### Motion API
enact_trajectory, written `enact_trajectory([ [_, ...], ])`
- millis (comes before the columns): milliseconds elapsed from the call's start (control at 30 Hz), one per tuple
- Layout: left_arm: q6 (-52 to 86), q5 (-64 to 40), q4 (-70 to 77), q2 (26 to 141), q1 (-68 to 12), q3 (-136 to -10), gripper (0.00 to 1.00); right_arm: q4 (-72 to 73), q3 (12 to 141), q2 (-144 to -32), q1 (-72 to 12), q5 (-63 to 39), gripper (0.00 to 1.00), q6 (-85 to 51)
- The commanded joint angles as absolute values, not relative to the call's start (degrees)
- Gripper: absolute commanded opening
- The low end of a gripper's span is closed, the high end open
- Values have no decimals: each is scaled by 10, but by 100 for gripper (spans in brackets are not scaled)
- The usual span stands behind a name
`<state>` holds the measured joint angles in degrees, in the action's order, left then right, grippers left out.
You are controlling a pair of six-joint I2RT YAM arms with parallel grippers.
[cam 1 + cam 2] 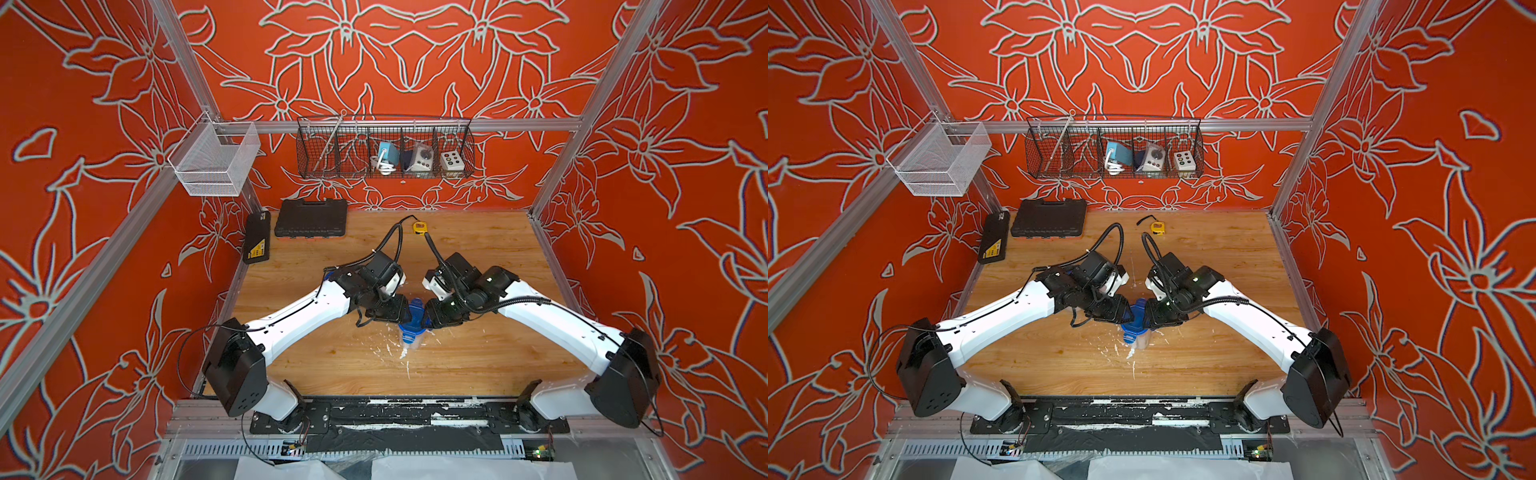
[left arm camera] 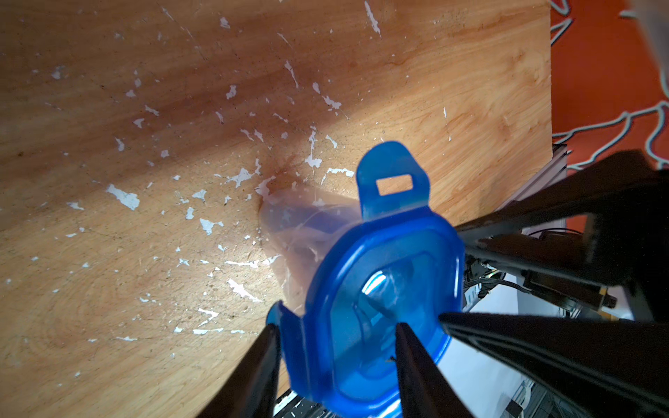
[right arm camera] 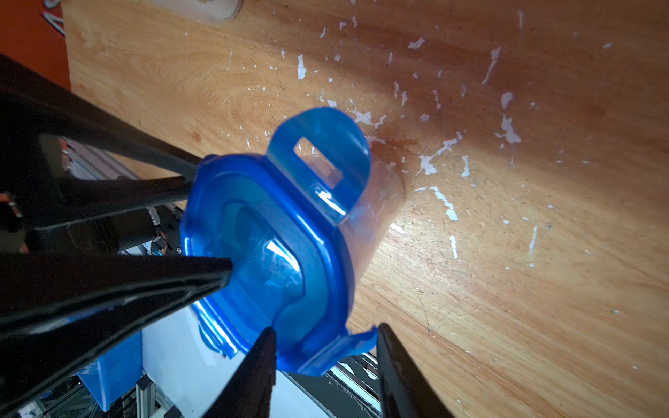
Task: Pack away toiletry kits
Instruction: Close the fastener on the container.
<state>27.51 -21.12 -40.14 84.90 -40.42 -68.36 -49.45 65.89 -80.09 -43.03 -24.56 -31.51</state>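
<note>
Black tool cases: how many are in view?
2. The larger case lies flat at the back left; the slimmer case, yellow-labelled, sits at the left edge beside it. Others could be hidden.

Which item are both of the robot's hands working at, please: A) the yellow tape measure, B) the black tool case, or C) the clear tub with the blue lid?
C: the left hand and right hand each straddle a side tab of the blue lid on the clear tub.
</note>
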Motion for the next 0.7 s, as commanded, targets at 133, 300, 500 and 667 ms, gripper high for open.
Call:
enact_trajectory([
  [133, 286, -253, -392, 850, -410, -662, 48, -449, 634, -825, -434, -248, 46, -327],
  [300, 288, -252, -392, 846, -410, -652, 48, -451, 635, -827, -433, -240, 45, -324],
  [500, 291, -242, -395, 839, -410, -636, 47, -484, 658, -828, -427, -215, 47, -305],
  [667, 289, -228, -398, 839, -410, -629, 47, -540, 697, -809, -412, -186, 60, -287],
])
